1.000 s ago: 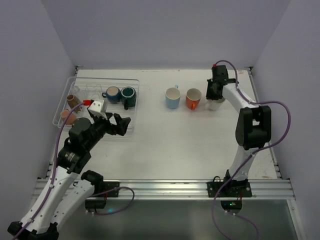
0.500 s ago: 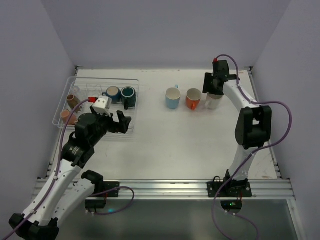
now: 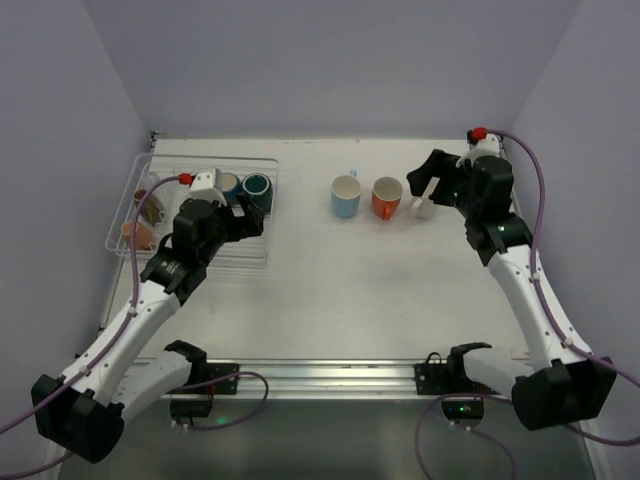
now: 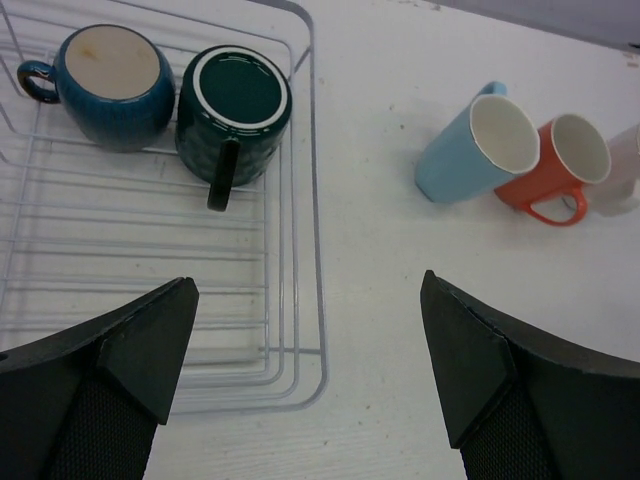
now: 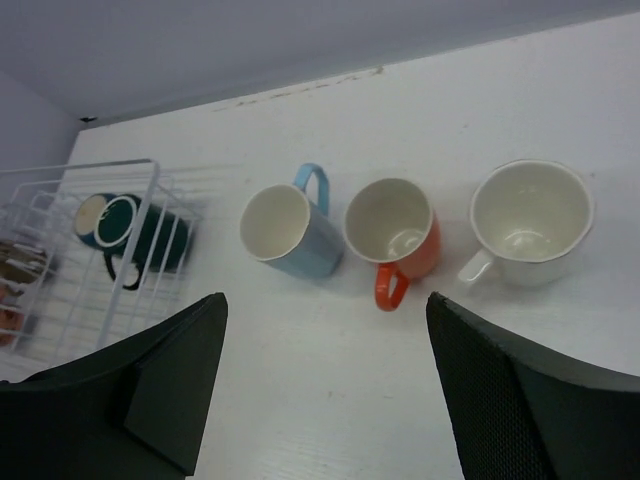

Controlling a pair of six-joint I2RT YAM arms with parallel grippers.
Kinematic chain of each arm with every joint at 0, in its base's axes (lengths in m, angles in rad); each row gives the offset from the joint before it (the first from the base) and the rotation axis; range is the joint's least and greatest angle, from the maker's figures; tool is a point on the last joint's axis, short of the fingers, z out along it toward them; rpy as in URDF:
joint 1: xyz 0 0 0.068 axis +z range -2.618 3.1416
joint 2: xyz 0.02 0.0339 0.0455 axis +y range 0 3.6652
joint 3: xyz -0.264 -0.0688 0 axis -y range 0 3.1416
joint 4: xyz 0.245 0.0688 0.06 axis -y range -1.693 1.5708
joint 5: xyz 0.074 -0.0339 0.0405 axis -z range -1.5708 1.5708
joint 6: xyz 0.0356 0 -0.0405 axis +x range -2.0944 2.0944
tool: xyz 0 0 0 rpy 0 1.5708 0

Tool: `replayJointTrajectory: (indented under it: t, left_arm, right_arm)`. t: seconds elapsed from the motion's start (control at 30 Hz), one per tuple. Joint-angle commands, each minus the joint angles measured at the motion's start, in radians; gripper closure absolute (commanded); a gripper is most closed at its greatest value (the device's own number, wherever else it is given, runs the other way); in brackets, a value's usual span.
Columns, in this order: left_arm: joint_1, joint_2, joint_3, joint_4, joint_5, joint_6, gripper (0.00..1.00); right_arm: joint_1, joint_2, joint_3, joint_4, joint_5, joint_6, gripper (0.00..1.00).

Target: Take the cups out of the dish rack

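Observation:
The dish rack (image 3: 272, 215) sits at the table's left. In it stand a blue mug (image 4: 110, 70) and a dark teal mug (image 4: 235, 110) at the far right corner, with a small pink cup (image 3: 133, 232) and a brown cup (image 3: 148, 198) at its left end. A light blue cup (image 3: 346, 195), an orange cup (image 3: 386, 197) and a white cup (image 5: 528, 220) stand in a row on the table to the right. My left gripper (image 4: 310, 350) hangs open over the rack's near right corner. My right gripper (image 5: 325, 370) is open, above and in front of the three cups, holding nothing.
Grey walls enclose the table on the left, back and right. Bare white tabletop (image 3: 350, 280) stretches between the rack and my right arm. The rack's wire rim (image 4: 312, 200) rises above the table surface.
My right gripper let go of the white cup, opened and drew back up. My left arm swung farther over the rack toward the two dark mugs.

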Motion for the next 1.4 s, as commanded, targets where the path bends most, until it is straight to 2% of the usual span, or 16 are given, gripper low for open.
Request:
replayJointTrajectory:
  t: [0.0, 0.1, 0.3, 0.47, 1.07, 1.37]
  left_arm:
    - [0.008, 0.157, 0.075, 0.145, -0.147, -0.093, 0.0]
    - [0.014, 0.31, 0.176, 0.152, -0.218, -0.09, 0.0]
    - [0.038, 0.565, 0.386, 0.136, -0.253, -0.036, 0.0]
    - [0.061, 0.737, 0.456, 0.128, -0.256, -0.021, 0.0]
    - [0.061, 0.967, 0.572, 0.119, -0.302, 0.049, 0.0]
    - [0.061, 1.001, 0.568, 0.112, -0.341, 0.063, 0.0]
  right_arm:
    - [0.037, -0.084, -0.169, 0.198, -0.124, 0.111, 0.18]
    - [0.067, -0.159, -0.269, 0.239, -0.154, 0.134, 0.18]
    - [0.101, -0.237, -0.386, 0.282, -0.2, 0.142, 0.18]
    - [0.103, -0.253, -0.415, 0.282, -0.202, 0.139, 0.19]
    - [0.116, -0.249, -0.434, 0.328, -0.266, 0.145, 0.2]
    - [0.118, -0.248, -0.432, 0.333, -0.274, 0.145, 0.2]
